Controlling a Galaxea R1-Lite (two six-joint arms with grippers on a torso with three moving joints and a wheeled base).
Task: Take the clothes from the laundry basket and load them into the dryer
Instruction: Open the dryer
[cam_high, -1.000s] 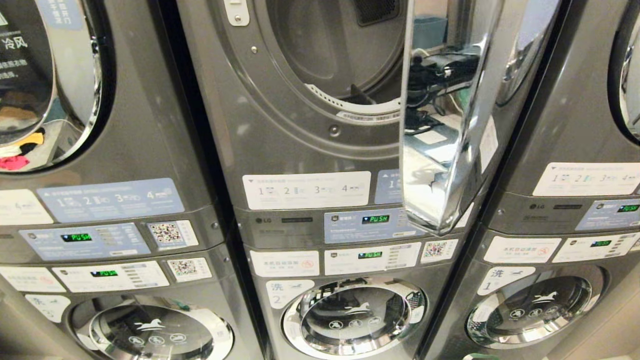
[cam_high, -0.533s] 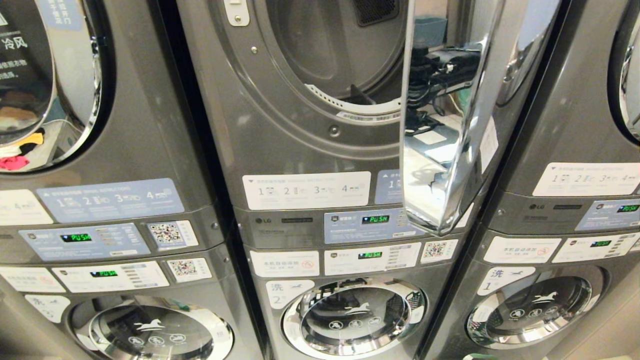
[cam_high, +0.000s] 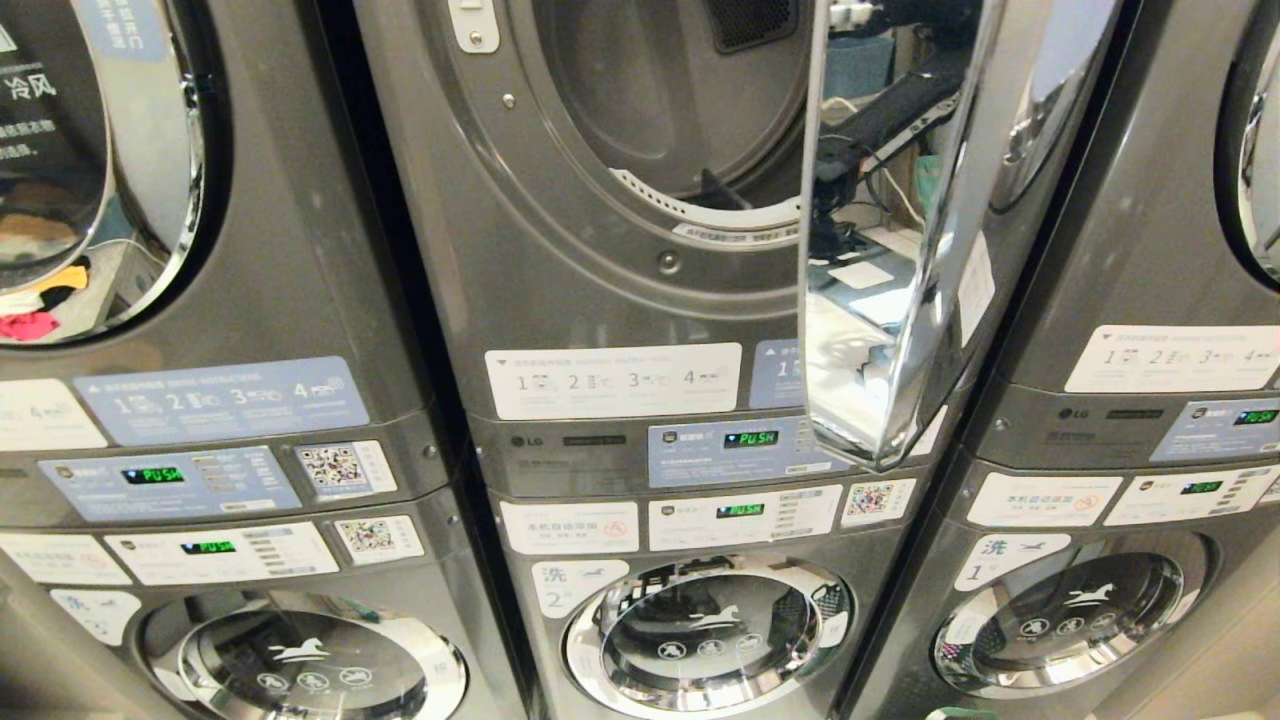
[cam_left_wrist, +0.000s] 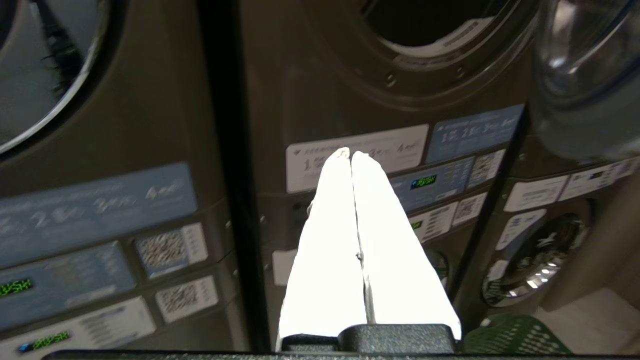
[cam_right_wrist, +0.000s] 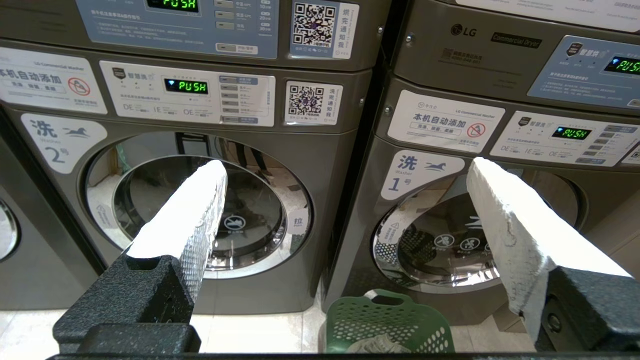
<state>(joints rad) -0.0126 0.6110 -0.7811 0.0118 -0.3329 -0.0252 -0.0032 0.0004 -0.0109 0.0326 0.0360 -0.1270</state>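
Observation:
The dryer (cam_high: 670, 110) is the upper machine of the middle stack, and its drum stands open and dark. Its chrome-rimmed door (cam_high: 890, 250) is swung out to the right. Neither gripper shows in the head view. In the left wrist view my left gripper (cam_left_wrist: 350, 153) is shut with nothing in it, its white fingers pressed together in front of the label panel below the dryer (cam_left_wrist: 430, 30) opening. My right gripper (cam_right_wrist: 345, 167) hangs open and low, above the green laundry basket (cam_right_wrist: 387, 320) on the floor. A grey piece of clothes (cam_right_wrist: 372, 346) lies in the basket.
Three stacks of grey machines stand side by side, with closed washer doors (cam_high: 705, 630) below. The basket (cam_left_wrist: 515, 337) sits on pale floor tiles in front of the gap between the middle and right washers. The open door juts out on the right of the drum opening.
The dark arm reflected in the open dryer door has risen. The machines and the head view itself have not shifted.

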